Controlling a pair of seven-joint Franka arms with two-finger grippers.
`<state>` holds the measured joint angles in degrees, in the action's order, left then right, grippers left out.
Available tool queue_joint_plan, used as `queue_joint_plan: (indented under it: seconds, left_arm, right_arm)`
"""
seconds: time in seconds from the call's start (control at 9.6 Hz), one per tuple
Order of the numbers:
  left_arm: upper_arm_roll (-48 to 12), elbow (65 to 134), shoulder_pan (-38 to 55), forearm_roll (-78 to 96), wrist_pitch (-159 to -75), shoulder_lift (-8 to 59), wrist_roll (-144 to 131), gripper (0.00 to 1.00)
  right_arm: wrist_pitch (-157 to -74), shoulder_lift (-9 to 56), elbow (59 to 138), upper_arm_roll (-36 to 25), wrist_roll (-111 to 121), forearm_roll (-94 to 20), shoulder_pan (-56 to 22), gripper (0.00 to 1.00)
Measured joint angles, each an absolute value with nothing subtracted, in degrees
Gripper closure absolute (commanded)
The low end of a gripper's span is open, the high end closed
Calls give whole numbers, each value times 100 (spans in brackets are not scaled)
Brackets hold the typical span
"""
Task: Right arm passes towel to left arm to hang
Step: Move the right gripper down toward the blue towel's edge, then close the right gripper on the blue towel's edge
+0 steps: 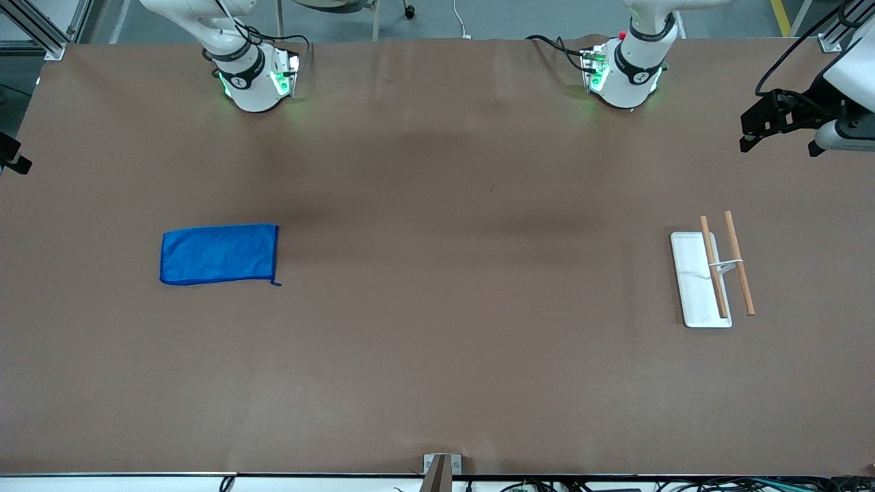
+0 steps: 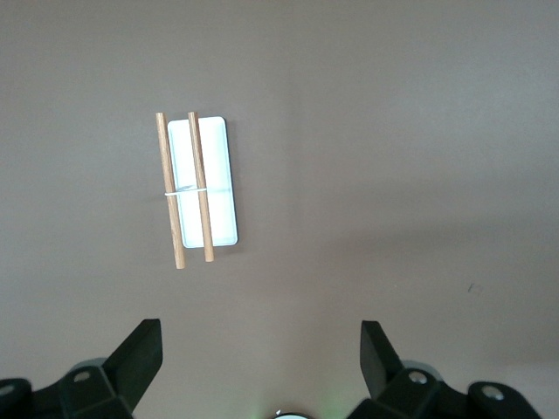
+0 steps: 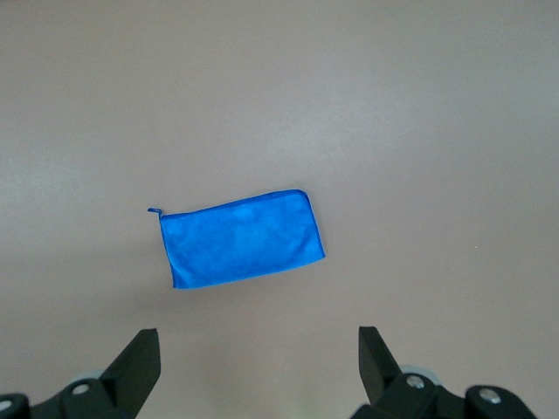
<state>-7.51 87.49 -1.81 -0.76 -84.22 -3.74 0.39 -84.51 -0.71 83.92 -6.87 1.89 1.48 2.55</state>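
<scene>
The blue towel (image 1: 219, 254) lies flat and folded on the brown table toward the right arm's end, its small loop at one corner. It also shows in the right wrist view (image 3: 243, 238). My right gripper (image 3: 255, 349) is open and empty, high over the table beside the towel; only a black part of it (image 1: 12, 156) shows in the front view. My left gripper (image 1: 752, 126) is open and empty, high over the left arm's end of the table; in the left wrist view (image 2: 258, 340) it is apart from the rack.
A rack with a white base (image 1: 692, 287) and two wooden rods (image 1: 738, 263) stands toward the left arm's end; it also shows in the left wrist view (image 2: 218, 188). The two arm bases (image 1: 256, 78) stand along the table's edge farthest from the front camera.
</scene>
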Motion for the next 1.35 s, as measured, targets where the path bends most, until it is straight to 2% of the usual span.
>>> queue_joint_plan:
  seconds: [0.52, 0.73, 0.94, 1.35]
  left_arm:
    - [-747, 8746, -183, -76, -8422, -374, 39, 0]
    - [-729, 8743, -191, -76, -8418, -374, 39, 0]
    - [-726, 8742, -192, -76, -8365, -374, 39, 0]
    - [-727, 8740, -192, -76, -8295, -374, 39, 0]
  right_arm:
    - [-8439, -27, 8410, -672, 200, 150, 253, 0]
    - [-8519, 211, 8708, -618, 216, 148, 161, 0]
    - [-9417, 554, 9539, -589, 216, 150, 24, 0]
    - [-12252, 707, 11760, -558, 310, 151, -39, 1]
